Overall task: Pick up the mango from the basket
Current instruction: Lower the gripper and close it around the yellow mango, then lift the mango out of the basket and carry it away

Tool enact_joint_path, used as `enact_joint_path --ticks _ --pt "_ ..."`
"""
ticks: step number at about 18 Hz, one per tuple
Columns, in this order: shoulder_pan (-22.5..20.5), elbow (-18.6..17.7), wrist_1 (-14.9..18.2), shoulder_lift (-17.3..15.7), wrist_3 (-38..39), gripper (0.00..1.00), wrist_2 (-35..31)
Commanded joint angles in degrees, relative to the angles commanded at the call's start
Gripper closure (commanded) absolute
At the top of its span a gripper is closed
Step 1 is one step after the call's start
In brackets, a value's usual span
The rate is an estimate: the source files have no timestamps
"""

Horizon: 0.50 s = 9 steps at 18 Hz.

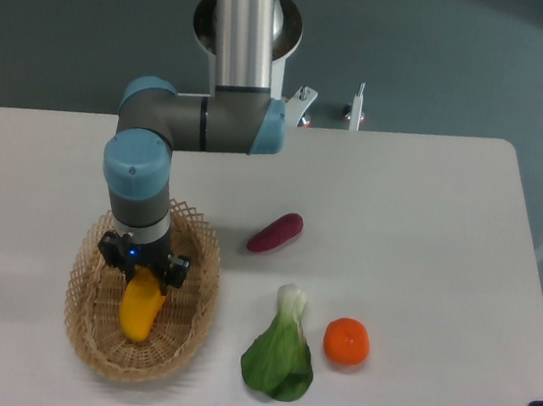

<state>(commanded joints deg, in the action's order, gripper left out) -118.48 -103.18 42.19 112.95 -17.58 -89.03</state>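
The mango, yellow-orange and elongated, lies inside the oval wicker basket at the front left of the table. My gripper points straight down over the mango's upper end, low inside the basket. Its dark fingers stand to either side of that end, and the jaws are closing on it. The gripper body hides the top tip of the mango. The mango still rests on the basket floor.
A purple-red sweet potato lies right of the basket. A green bok choy and a round orange tangerine sit near the front edge. The arm's base column rises at the back.
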Motion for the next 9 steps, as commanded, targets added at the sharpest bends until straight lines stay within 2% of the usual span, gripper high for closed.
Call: enact_joint_path --ticks 2,4,7,9 --pt "-0.70 0.35 0.44 -1.41 -0.09 0.41 0.00" --pt "-4.20 0.53 0.61 -3.51 -0.70 0.41 0.00" --pt "-8.16 0.79 2.89 -5.54 -4.73 0.41 0.09" --pt "-12.46 0.79 4.04 -7.38 -8.60 0.40 0.09"
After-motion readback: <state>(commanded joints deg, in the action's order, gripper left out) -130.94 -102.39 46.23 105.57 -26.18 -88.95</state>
